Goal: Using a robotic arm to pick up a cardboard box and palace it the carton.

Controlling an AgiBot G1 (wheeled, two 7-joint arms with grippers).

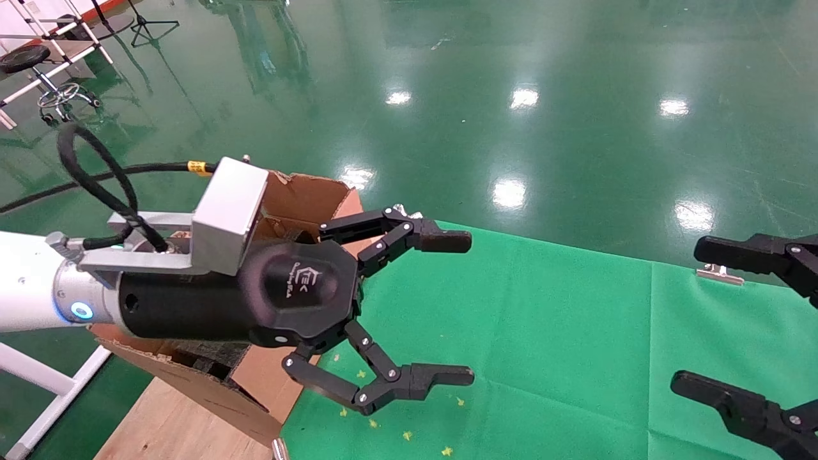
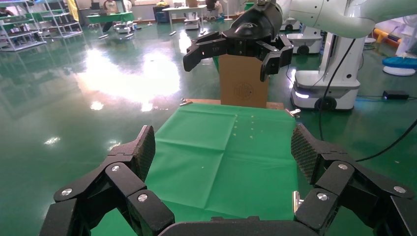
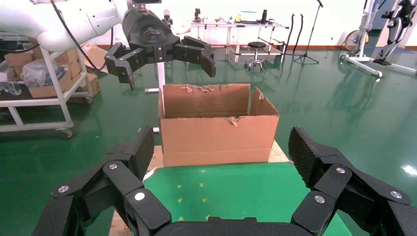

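carton [image 3: 218, 132] sits at the left end of your table, long side running across the table's width in the right wrist view, torn flaps standing upright and its mouth facing up. you cannot find the small cardboard box in any view, so its place cannot be told. your robotic arm [image 1: 29, 281], the left one, reaches in from the left with its left gripper [image 1: 447, 306] held above the carton's near wall and out over the green cloth [image 1: 543, 332]; the fingers are spread wide and hold nothing. in the head view the carton lies directly behind and beneath that gripper's body, partly hidden by it. your right gripper [image 1: 722, 319] hangs at the right edge of the table, fingers likewise spread apart with nothing between them, well apart from the carton. the cloth between the two grippers lies bare save for small yellow specks [image 1: 409, 436], and the green floor [image 1: 511, 76] beyond the table's far edge is open.
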